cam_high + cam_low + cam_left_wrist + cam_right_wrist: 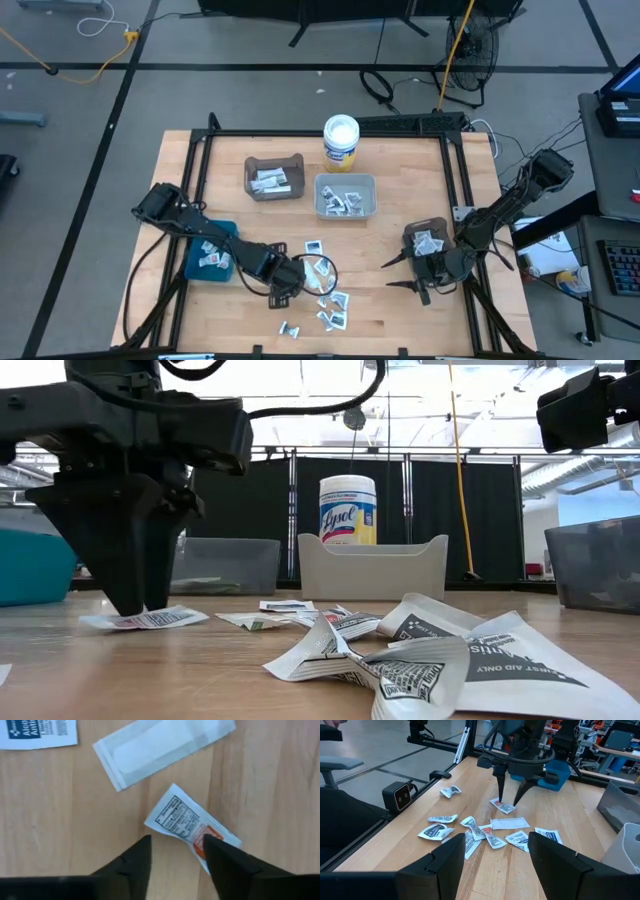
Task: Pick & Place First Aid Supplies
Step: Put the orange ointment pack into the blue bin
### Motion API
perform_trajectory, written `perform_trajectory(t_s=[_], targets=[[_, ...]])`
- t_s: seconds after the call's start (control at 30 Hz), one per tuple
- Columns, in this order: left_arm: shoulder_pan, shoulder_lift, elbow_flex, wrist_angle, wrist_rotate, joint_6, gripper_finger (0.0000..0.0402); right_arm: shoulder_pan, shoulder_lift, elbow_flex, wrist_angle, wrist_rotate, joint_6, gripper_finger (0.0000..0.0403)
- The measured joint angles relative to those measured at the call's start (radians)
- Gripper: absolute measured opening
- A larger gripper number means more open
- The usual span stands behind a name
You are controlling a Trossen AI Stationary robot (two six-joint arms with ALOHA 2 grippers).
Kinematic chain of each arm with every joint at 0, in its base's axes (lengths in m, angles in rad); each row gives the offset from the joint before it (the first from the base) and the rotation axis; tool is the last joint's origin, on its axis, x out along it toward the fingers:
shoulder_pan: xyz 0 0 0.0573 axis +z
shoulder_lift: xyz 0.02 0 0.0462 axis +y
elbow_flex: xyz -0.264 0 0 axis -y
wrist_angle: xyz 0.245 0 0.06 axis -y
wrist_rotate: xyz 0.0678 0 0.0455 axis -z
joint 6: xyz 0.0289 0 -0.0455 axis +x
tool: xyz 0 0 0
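Several small white packets [325, 292] lie scattered on the wooden table near its near edge. One white packet with black and red print [180, 817] lies flat under my left gripper [176, 840], which is open and points straight down at it [508, 799]. In the low view the left gripper's fingers [135, 605] reach down to the table at that packet [150, 620]. My right gripper [398, 273] is open and hovers level at the table's right, pointing toward the pile [496, 840]. My left gripper stands open over the packet's red-printed end [220, 832], coming from above and pointing down. One fingertip [212, 845] covers that end while the other stands on bare wood beside it. I cannot tell whether it touches the packet, which lies flat on the table.
A brown bin [273, 177] and a light grey bin [345, 196] hold packets at the far middle, with a white Lysol tub [341, 140] behind. A blue bin [210, 255] sits left and a dark bin [425, 240] right. A bandage strip [160, 745] lies close by.
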Motion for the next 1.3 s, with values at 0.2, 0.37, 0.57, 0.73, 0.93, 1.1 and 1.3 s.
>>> perform_trajectory(t_s=[0.2,0.37,0.57,0.73,0.93,1.1,1.3], targets=[[0.026,0.000,0.000,-0.007,0.000,-0.007,0.0265,0.000,0.000,0.000,0.000,0.000,0.000,0.0212],[0.052,0.000,0.000,0.001,0.021,-0.108,0.0316,0.000,0.000,0.000,0.000,0.000,0.000,0.0212],[0.067,0.000,0.000,0.072,0.061,-0.243,0.0350,0.000,0.000,0.000,-0.003,0.000,0.000,0.0212],[0.051,0.009,0.001,0.101,0.011,-0.306,0.0349,0.000,0.000,0.000,-0.004,0.000,0.000,0.0212],[0.017,0.030,0.003,0.097,-0.021,-0.336,0.0328,0.000,0.000,0.000,-0.003,0.000,0.000,0.0212],[-0.007,0.032,0.003,0.098,-0.031,-0.338,0.0311,-0.001,0.000,0.000,-0.003,0.000,0.000,0.0212],[-0.028,0.033,0.003,0.101,-0.031,-0.338,0.0294,-0.001,0.000,0.000,-0.003,0.000,0.000,0.0212]])
